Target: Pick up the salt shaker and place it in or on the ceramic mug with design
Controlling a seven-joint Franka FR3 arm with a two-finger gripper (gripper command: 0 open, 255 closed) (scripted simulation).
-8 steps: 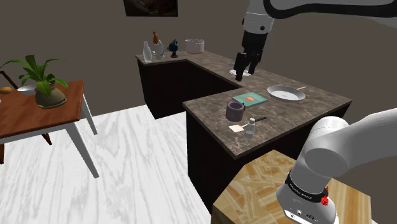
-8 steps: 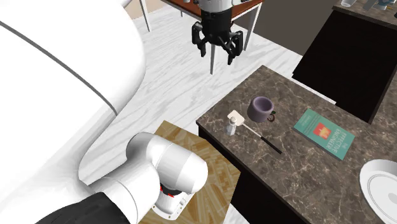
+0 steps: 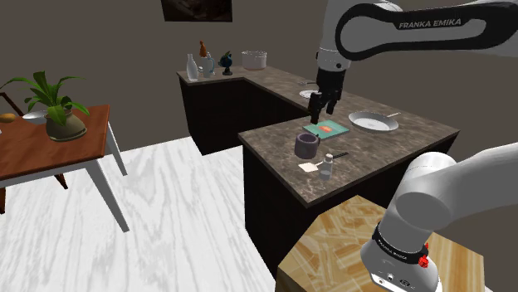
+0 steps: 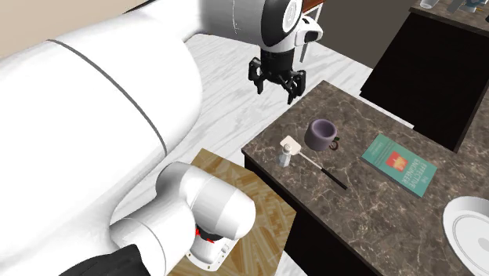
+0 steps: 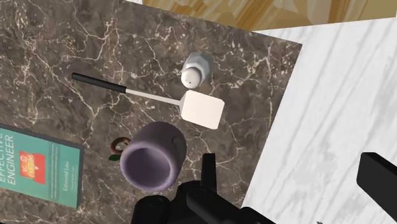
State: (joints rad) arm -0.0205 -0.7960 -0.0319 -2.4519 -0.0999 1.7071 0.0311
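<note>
Hovering near the counter (image 4: 376, 114), my claw (image 4: 275, 91) is apart and empty. The salt shaker (image 4: 284, 159) stands at eight o'clock from the mug (image 4: 320, 134) in the second exterior view. I judge that grasping, lifting and placing are all left to do.

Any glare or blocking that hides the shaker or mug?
Shoulder view: even light, no glare on the counter. Second exterior view: white arm looms near the camera, mug unblocked. Wrist view: salt shaker evenly lit, clear of the open tool.
</note>
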